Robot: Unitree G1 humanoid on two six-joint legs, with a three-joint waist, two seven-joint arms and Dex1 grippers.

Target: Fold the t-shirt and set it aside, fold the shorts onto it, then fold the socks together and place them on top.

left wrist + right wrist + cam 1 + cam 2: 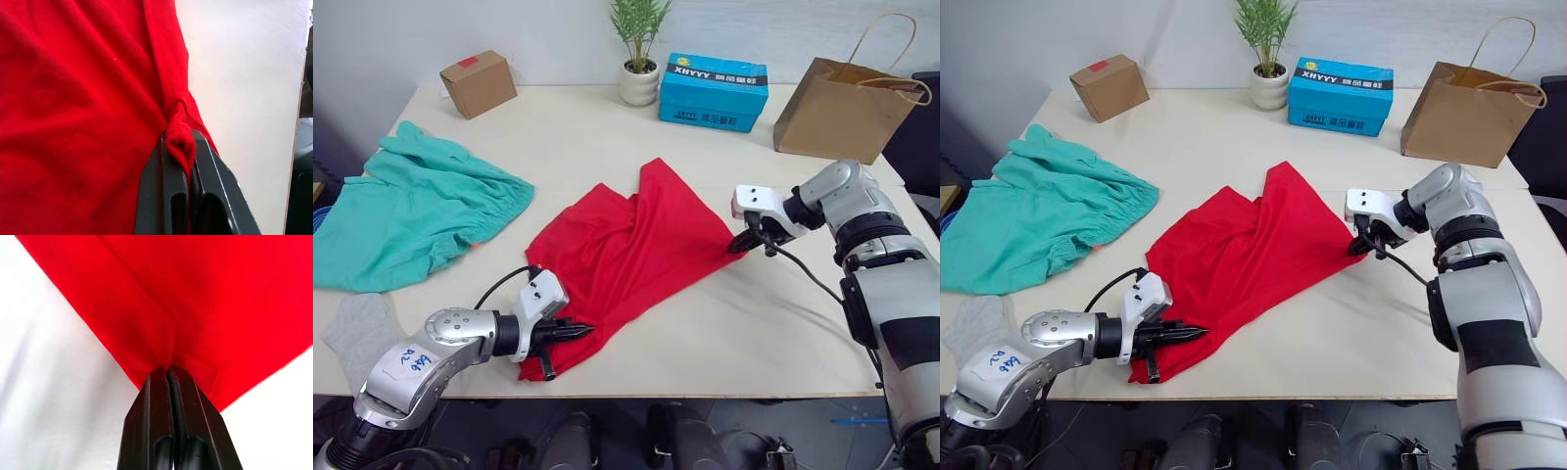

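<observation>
Left eye view: blue box [714, 91] reads "XHYYY"; both grippers' jaws clamp t-shirt [626, 250] edges.

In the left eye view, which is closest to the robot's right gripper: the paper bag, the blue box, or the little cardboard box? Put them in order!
From the right gripper:
1. Paper bag, behind it, right side.
2. Blue box, back middle.
3. Cardboard box, far back left corner.

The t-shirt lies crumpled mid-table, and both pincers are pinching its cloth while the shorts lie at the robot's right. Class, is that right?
One error: the shorts lie at the robot's left, as the left eye view shows. The t-shirt is indeed pinched by the left pincer and the right pincer.
</observation>
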